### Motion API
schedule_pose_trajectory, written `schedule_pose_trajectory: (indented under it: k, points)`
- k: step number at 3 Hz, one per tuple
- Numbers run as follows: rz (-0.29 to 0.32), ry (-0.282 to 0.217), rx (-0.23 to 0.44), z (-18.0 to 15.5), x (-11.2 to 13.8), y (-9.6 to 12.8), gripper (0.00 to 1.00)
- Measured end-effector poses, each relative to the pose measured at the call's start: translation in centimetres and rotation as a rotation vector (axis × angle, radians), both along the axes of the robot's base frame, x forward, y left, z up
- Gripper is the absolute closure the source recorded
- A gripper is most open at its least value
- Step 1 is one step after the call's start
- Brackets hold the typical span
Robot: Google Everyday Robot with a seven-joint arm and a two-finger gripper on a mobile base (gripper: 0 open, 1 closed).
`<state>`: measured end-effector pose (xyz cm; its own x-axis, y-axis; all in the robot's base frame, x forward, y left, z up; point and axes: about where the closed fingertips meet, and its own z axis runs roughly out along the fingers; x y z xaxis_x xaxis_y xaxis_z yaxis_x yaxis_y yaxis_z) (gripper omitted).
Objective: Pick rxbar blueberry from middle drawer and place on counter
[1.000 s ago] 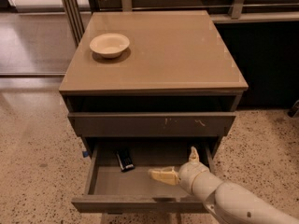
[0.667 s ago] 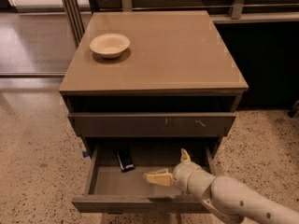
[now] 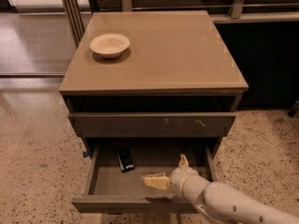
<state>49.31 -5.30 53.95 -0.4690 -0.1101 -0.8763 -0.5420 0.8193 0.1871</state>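
The rxbar blueberry (image 3: 124, 159) is seen lying flat on the floor of the middle drawer (image 3: 110, 186), which is pulled out. The bar is placed in the left rear part, close to the back and apart from the side walls. It is found to the left of the gripper (image 3: 163, 169) and slightly farther back, near it but not touched by it, with a strip of bare drawer floor between the bar and the nearer fingertip. The gripper is held inside the drawer, right of centre, with its fingers spread wide apart: one finger (image 3: 155, 181) is pointed left, the other (image 3: 183, 161) is raised upward, and nothing is held between them. The pale arm (image 3: 233, 206) is angled in from the lower right, over the drawer's front edge. The counter (image 3: 177, 55) above is occupied by a shallow bowl (image 3: 110, 45) at its rear left, and a scratched drawer front (image 3: 154, 124) is seen just above the open drawer.
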Motion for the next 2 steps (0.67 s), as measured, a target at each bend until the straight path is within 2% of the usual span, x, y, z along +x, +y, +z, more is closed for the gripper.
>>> schedule_pose_trajectory:
  k: [1, 2]
  points:
    - [-0.063, -0.010, -0.030, -2.5, 2.1, -0.2, 0.00]
    - [-0.062, -0.025, -0.032, -4.5, 4.6, 0.9, 0.00]
